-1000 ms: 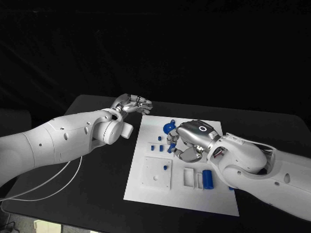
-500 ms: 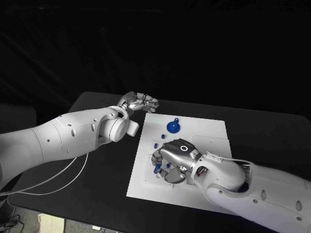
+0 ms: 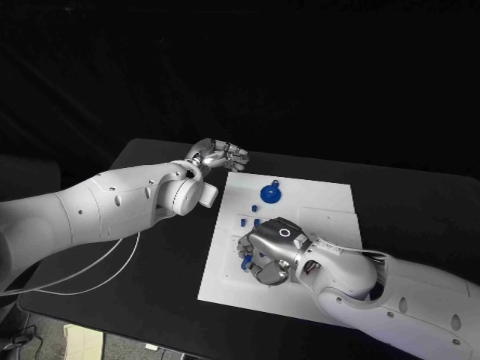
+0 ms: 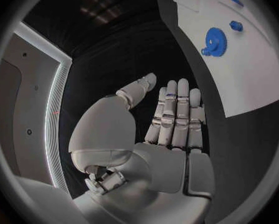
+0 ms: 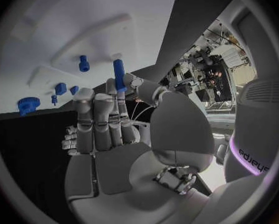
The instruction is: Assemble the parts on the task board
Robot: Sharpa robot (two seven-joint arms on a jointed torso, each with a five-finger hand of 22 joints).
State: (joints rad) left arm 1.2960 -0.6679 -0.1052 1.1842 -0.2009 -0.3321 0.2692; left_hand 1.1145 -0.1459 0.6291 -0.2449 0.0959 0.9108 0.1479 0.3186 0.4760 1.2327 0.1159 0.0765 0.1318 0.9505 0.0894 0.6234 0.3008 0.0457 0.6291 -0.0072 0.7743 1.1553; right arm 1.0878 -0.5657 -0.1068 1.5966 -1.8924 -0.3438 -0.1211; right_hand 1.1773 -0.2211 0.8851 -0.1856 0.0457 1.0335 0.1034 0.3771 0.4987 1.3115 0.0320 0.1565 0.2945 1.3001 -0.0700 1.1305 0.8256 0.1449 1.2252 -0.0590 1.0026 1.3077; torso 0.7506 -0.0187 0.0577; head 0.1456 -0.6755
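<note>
Now the right robot hand (image 3: 271,253) pinches a blue peg (image 5: 119,74) over the task board (image 3: 316,199) near its left edge, hiding parts beneath. Left robot hand (image 3: 220,156) hovers empty, fingers partly curled, beyond the board's far-left corner.

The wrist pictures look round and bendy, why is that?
In the left wrist view a fisheye lens curves the task board edge beside the left hand; in the right wrist view the board bows too; in the head view its edges stay straight.
</note>
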